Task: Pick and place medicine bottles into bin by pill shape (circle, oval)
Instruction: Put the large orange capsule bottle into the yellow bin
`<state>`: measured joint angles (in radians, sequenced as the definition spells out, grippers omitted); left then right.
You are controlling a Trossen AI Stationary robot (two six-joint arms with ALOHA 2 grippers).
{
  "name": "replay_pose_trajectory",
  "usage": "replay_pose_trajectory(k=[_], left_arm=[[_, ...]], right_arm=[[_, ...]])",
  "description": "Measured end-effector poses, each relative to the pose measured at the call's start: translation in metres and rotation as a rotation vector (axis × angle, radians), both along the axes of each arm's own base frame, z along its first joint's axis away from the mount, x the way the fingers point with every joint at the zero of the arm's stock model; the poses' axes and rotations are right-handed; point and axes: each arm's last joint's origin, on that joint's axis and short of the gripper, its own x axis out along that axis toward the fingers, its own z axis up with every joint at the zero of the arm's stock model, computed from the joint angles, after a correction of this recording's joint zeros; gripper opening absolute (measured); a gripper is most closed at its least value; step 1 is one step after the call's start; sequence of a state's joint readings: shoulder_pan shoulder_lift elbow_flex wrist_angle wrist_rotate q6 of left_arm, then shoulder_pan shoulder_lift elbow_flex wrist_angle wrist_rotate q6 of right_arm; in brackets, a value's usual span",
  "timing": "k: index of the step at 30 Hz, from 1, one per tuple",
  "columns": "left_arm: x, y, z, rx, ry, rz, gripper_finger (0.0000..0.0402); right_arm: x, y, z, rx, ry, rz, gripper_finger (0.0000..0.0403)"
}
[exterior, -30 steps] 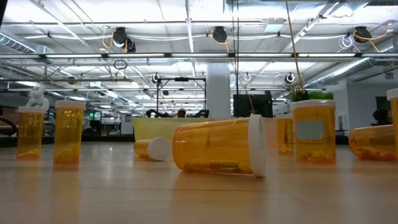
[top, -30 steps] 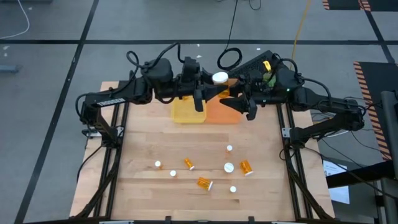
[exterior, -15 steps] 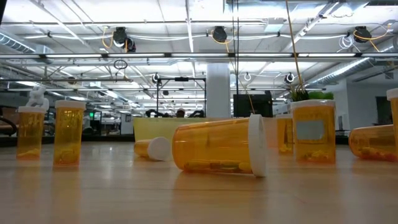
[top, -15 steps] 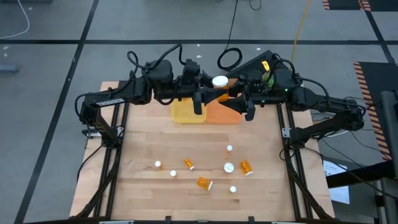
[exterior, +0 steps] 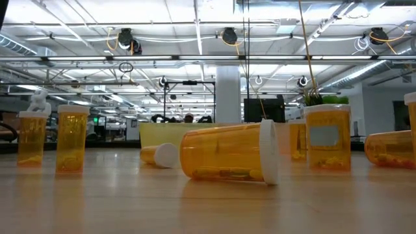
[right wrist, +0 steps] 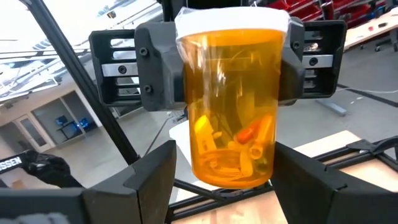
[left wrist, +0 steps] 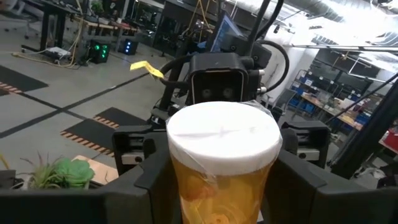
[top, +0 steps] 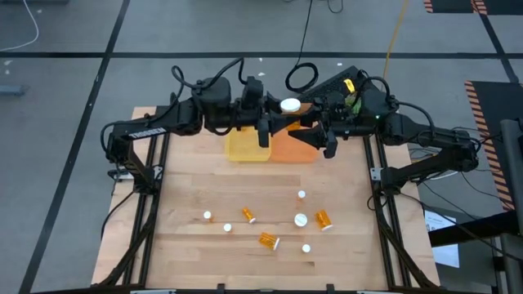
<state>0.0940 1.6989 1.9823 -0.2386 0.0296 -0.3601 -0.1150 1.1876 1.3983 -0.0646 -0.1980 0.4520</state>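
Medicine bottle, a wide orange one with a white cap, is held in the air at the far side of the bench, between the two arms and above the far edge of the orange tray. The left claw is clamped on it, its dark fingers pressing both sides of the upper body just under the cap. The right claw faces it from the other side with its fingers spread apart, one on each side of the bottle's lower part; whether they touch the plastic cannot be told. Through the wall of the bottle, long orange pieces lie heaped at the bottom. The yellow tray sits touching the orange one, on its left, both partly under the arms. Well apart from them, on the near half of the bench, stand and lie the other bottles: three on their sides, and five upright, showing only white caps. A small green plant shows beside the arms.
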Motion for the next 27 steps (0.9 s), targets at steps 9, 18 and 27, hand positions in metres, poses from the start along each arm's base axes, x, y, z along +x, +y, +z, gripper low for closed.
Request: replay_pose_trajectory(k=[9,18,27], left_arm=[[0.0005,-0.0052,-0.0003,-0.004,0.002,-0.017,0.02],[0.0005,-0.0063,0.0001,-0.005,-0.001,-0.02,0.02],[0.0004,-0.0063,0.0,0.037,0.003,-0.019,0.02]], right_arm=[[-0.0003,-0.0018,-0.0002,0.004,0.003,0.002,0.0232],[-0.0003,-0.0018,-0.0005,-0.02,0.004,0.0,0.0168],[-0.0003,-0.0019,-0.0007,-0.017,0.006,-0.001,0.0194]])
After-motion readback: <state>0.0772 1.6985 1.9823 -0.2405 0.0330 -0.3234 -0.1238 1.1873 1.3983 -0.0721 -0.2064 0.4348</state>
